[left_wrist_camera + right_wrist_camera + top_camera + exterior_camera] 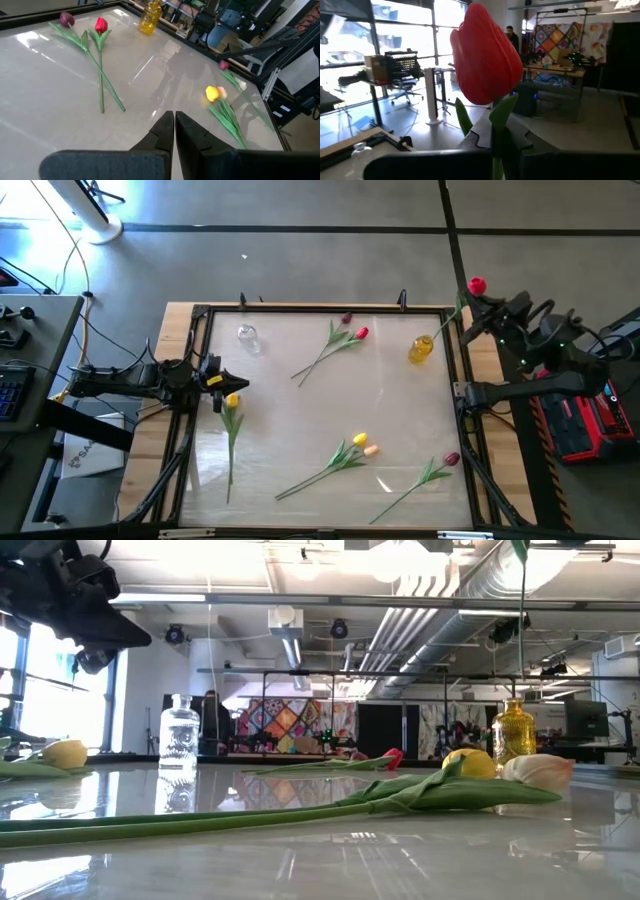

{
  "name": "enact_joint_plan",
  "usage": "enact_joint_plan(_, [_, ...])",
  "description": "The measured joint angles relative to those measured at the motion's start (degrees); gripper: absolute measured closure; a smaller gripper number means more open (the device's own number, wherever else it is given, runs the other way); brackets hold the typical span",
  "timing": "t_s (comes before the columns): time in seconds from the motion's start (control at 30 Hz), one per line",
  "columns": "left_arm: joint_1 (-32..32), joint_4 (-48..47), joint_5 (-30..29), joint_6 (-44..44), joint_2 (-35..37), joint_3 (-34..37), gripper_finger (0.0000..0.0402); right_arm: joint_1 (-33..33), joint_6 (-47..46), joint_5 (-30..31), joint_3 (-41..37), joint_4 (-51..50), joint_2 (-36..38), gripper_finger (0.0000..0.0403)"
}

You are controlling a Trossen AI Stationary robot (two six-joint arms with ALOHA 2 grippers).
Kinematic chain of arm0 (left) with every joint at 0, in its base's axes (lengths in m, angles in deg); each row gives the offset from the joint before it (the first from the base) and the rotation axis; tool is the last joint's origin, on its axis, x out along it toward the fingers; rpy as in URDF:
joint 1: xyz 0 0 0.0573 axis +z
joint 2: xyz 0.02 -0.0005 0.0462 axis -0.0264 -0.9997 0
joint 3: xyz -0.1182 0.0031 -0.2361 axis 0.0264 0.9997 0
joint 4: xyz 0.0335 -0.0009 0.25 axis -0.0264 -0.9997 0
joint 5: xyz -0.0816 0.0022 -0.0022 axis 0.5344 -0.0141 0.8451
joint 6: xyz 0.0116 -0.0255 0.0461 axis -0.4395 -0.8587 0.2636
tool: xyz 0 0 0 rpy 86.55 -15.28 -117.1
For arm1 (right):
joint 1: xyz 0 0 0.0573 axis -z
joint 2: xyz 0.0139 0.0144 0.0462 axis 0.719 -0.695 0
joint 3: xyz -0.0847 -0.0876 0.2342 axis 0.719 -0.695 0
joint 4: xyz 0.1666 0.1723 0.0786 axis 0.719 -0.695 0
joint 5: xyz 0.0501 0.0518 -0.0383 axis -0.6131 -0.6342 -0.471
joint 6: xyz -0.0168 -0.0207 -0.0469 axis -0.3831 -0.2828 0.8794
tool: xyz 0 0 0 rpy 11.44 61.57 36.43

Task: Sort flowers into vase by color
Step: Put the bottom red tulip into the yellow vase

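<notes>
My right gripper is shut on a red tulip, raised high over the table's far right corner. The tulip's thin stem runs down to the mouth of the yellow vase. A clear vase stands at the far left. My left gripper is shut on nothing, hovering at the left edge just above a yellow tulip that lies flat. Also lying flat are a maroon and red pair, a yellow and peach pair, and a maroon tulip. My right gripper pinches the red tulip's stem and leaf base just under the head, between its two fingers. The fingers come at it level, across the stem. The head stands upright above the fingers; the stem hangs below, its lower end at the yellow vase's mouth, inside or not I cannot tell.
A dark metal frame rims the glossy white tabletop. The right arm's base and a red case stand past the right edge. Bare tabletop lies in the middle between the flower pairs.
</notes>
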Motion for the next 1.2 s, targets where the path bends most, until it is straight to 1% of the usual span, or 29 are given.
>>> enact_joint_plan(0.27, [0.0,0.0,0.01,0.01,0.0,0.0,0.0396,0.2,-5.88,4.31,-0.04,-4.45,-1.6,0.0403])
enact_joint_plan(0.43, [0.0,0.0,0.0,-0.05,0.0,0.0,0.0396,2.7,-5.98,5.1,-0.05,-3.14,-3.54,0.0403])
enact_joint_plan(0.6, [-0.02,0.0,0.0,-0.02,0.0,0.0,0.0396,5.92,-5.99,3.21,-0.05,-0.44,-5.43,0.0403])
enact_joint_plan(0.93, [-0.01,0.0,0.0,0.03,0.0,0.0,0.0396,11.77,-6.6,-0.88,-0.07,1.07,-8.74,0.0403])
enact_joint_plan(1.2, [0.0,0.0,0.0,0.03,0.0,0.0,0.0396,15.26,-7.5,-3.84,-0.09,1.08,-10.86,0.0403])
